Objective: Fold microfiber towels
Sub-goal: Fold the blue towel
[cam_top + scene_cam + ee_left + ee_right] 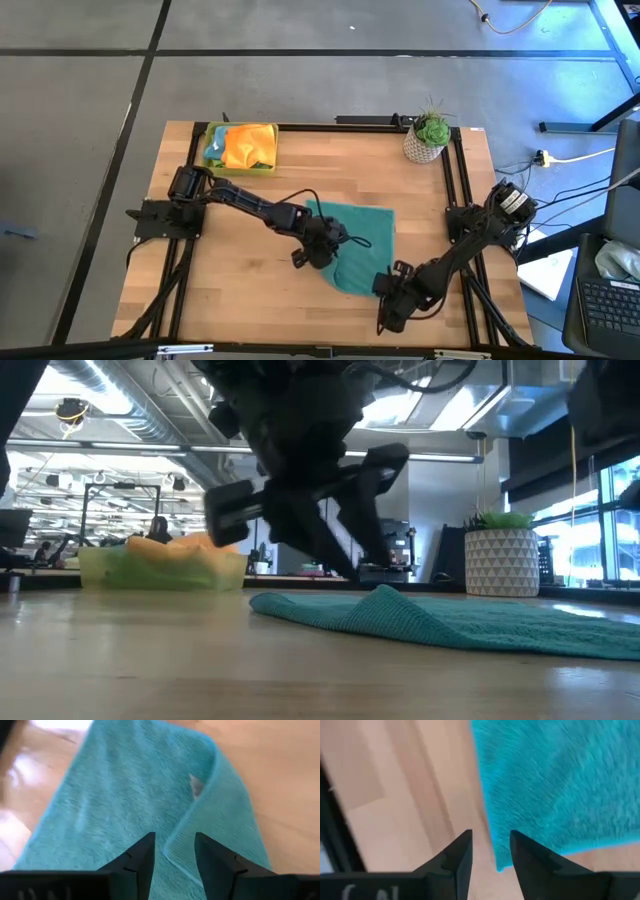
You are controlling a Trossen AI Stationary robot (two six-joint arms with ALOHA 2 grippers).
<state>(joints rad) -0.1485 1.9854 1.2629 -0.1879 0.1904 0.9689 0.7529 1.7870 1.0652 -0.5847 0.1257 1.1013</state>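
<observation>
One teal microfiber towel (pixel 358 245) lies partly hidden under the left gripper (pixel 174 851); both grippers, the right gripper (pixel 491 851) included, stand spread.

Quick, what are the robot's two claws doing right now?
Left tool: open, above the teal towel, holding nothing.
Right tool: open at the towel's corner, holding nothing.
</observation>
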